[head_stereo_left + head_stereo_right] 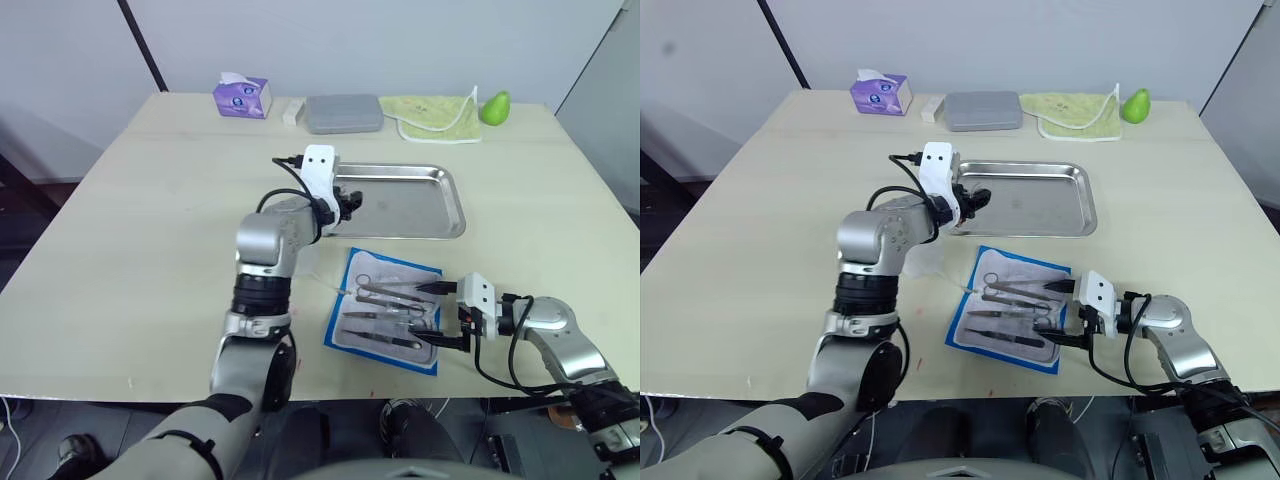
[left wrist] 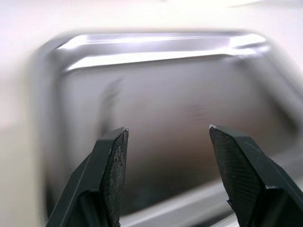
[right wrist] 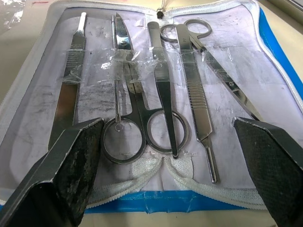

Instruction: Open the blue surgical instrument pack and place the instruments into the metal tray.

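Two tools both spread wide, grasping nothing. Blue surgical instrument pack [image 1: 385, 311] lies open on table [image 1: 130, 230], near edge, right of middle. Instruments [image 3: 161, 94] lie inside pack on pale lining: scissors, tweezers, other thin tools. Right tool [image 1: 437, 315] sits at pack's right edge, one finger on each side. Metal tray [image 1: 452, 208] just beyond pack. Left tool [image 1: 352, 203] hovers over tray's left end.

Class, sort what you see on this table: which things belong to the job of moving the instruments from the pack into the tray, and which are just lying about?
Belong to the job:
blue surgical instrument pack, lying open
instruments, still in the pack
metal tray
left gripper, open over the tray
right gripper, open at the pack

Just lying about:
purple tissue box
grey case
yellow-green cloth
green pear
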